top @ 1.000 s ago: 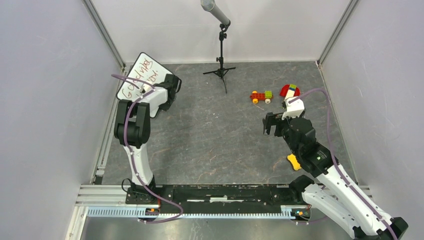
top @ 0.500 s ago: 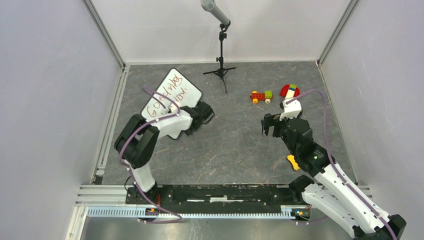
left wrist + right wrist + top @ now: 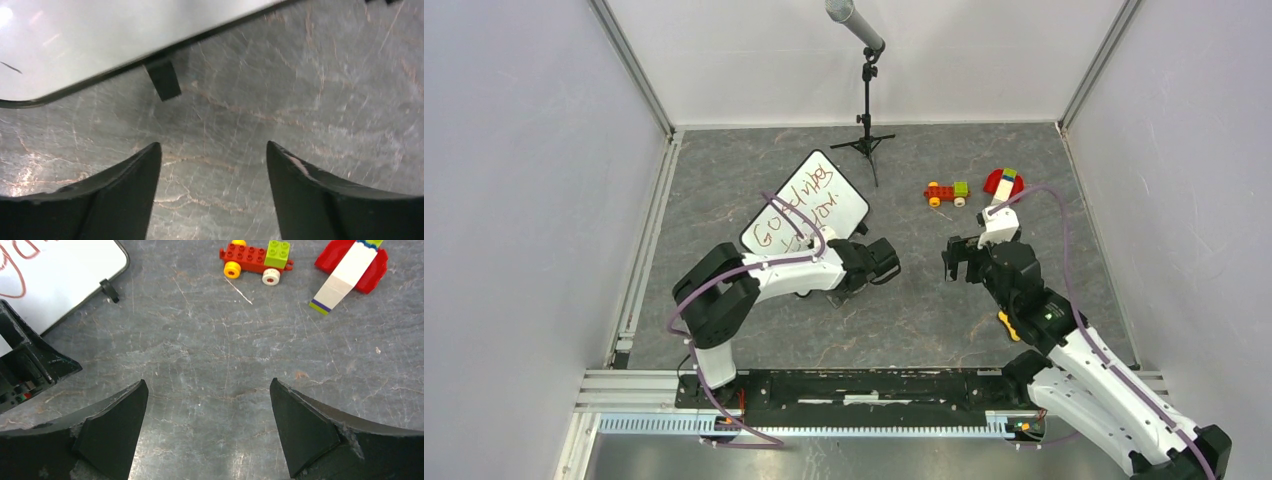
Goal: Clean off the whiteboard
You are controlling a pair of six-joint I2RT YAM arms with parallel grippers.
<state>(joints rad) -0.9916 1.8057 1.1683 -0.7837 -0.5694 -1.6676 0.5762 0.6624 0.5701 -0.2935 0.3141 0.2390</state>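
Overlapping whiteboard (image 3: 824,190), left arm (image 3: 774,272), toy car (image 3: 947,193) beyond

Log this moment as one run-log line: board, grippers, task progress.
whiteboard: on table, red writing intact | left gripper: open, empty, just off board edge | right gripper: open, empty | erasing: not started

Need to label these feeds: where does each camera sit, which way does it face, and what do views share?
Top external: fixed above and behind the bases, looking down on the table; left arm, right arm, whiteboard and toy car show.
Left wrist: on the left arm, looking down past the open left fingers at the whiteboard's edge.
Right wrist: on the right arm, looking forward-down past the open right fingers at the toy car.
Shared: the whiteboard shows in all three.
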